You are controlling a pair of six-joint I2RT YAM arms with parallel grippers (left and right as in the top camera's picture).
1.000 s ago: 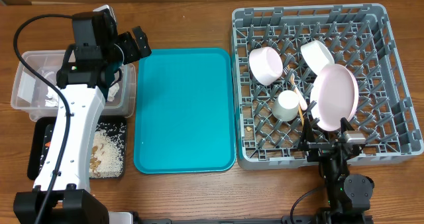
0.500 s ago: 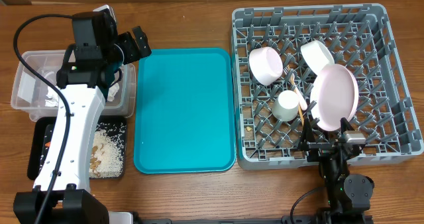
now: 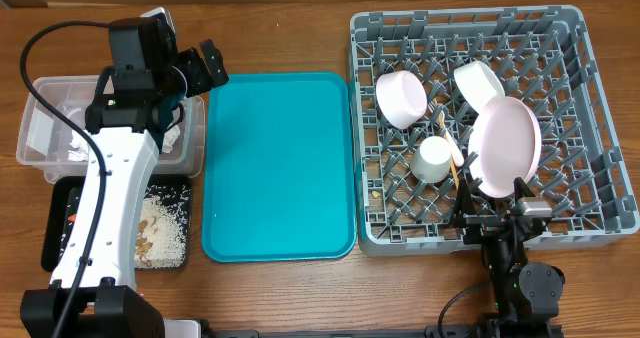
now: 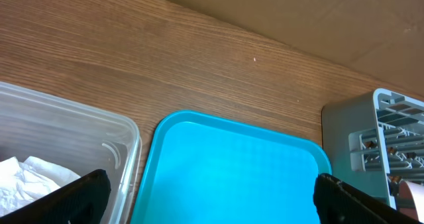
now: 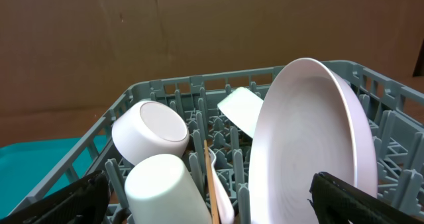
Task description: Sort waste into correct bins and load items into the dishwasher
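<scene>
A grey dish rack (image 3: 470,16), just to the right of the teal tray (image 3: 280,168), holds the tableware: a pale pink plate (image 3: 506,146) stands on edge among the pegs, two white bowls (image 3: 401,98) (image 3: 480,82) lie tipped on their sides on the rack's far half, and a white cup (image 3: 434,159) sits mouth-down on the side of the plate nearer the tray, with a thin wooden stick (image 5: 211,184) leaning between cup and plate. On the tray's other side, touching or nearly touching its left edge, a clear plastic tub (image 3: 40,128) contains crumpled white napkins (image 4: 26,177). A shallow black bin (image 3: 60,193) nearer the robot than the tub carries pale crumbs (image 3: 160,228) and a small orange-red bit by its outer wall. The left gripper (image 3: 203,68) hovers over the gap between the tub and the tray's far left corner, its jaws spread wide and grasping nothing. The right gripper (image 3: 490,200) sits at the rack's near edge, well to the right of the tray, its jaws likewise released, facing the plate and cup without touching them. Everything rests on a wooden table (image 3: 280,28).
</scene>
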